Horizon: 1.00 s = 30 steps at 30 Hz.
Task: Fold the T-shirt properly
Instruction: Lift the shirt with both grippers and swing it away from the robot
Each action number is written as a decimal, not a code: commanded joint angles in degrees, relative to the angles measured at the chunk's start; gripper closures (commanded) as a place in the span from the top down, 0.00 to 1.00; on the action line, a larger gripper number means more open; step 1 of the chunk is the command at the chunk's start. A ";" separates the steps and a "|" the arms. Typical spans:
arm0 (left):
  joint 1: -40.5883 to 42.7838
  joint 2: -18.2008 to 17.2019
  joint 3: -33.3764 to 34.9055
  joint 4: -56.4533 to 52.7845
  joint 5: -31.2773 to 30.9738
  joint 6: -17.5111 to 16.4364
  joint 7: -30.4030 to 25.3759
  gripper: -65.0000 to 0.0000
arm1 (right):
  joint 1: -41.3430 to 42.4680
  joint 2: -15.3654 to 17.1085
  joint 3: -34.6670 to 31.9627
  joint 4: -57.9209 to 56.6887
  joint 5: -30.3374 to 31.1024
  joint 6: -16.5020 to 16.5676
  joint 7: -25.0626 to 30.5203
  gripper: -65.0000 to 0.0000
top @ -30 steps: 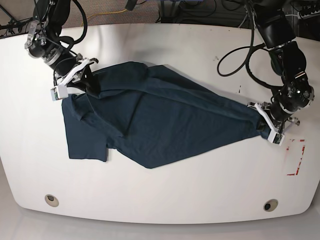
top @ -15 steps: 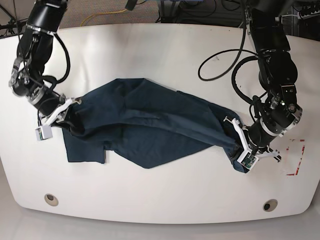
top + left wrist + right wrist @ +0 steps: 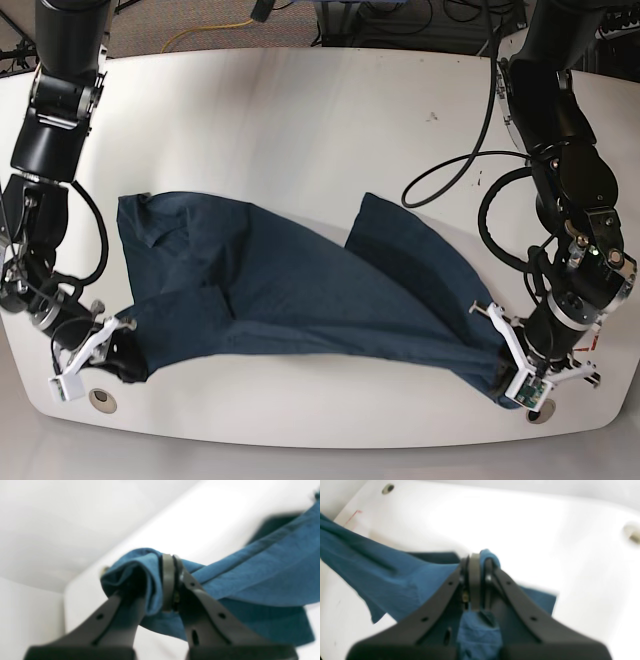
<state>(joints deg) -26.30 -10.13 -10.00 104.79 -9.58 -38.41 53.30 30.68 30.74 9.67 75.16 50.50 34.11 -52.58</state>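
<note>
The T-shirt (image 3: 290, 290), dark navy-teal, lies stretched across the white table (image 3: 300, 110) with a fold running between the two grippers near the front edge. My left gripper (image 3: 505, 378) is at the front right, shut on a bunched corner of the cloth. The left wrist view shows that gripper (image 3: 172, 585) pinching the T-shirt (image 3: 262, 567), which is lifted off the table. My right gripper (image 3: 120, 352) is at the front left, shut on the other corner. In the right wrist view, that gripper (image 3: 475, 580) clamps the T-shirt (image 3: 395, 575), which trails off to the left.
Two round holes (image 3: 102, 400) (image 3: 541, 412) sit in the table's front corners, close to each gripper. A black cable (image 3: 450, 180) loops over the table at the right. A red mark (image 3: 355, 513) shows near the far corner in the right wrist view.
Both grippers have carried their held corners from the middle of the table toward the front edge. The shirt's far layer has been drawn over the near one, and the cloth now reaches nearer the front edge.
</note>
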 commanded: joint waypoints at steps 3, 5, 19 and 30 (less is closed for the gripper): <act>-6.88 -0.55 -1.91 1.62 -0.39 1.89 1.95 0.00 | 10.86 2.18 -3.12 -4.17 1.32 0.05 1.98 0.00; -9.43 -0.55 -2.97 1.80 -0.48 1.71 4.59 0.00 | 14.55 2.36 -4.79 -5.66 1.32 0.05 1.98 0.00; -31.59 -4.59 -5.52 -1.80 -0.48 1.45 6.79 0.00 | 42.51 3.59 -18.86 -12.69 1.32 0.05 1.81 0.00; -28.07 -8.02 -0.95 -2.95 -0.75 -1.54 6.79 0.00 | 38.73 5.70 -16.48 -7.77 1.68 0.57 -3.82 0.00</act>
<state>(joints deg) -54.76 -17.52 -10.70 101.41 -10.90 -38.96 60.49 70.15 34.41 -9.39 64.62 51.24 34.61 -58.63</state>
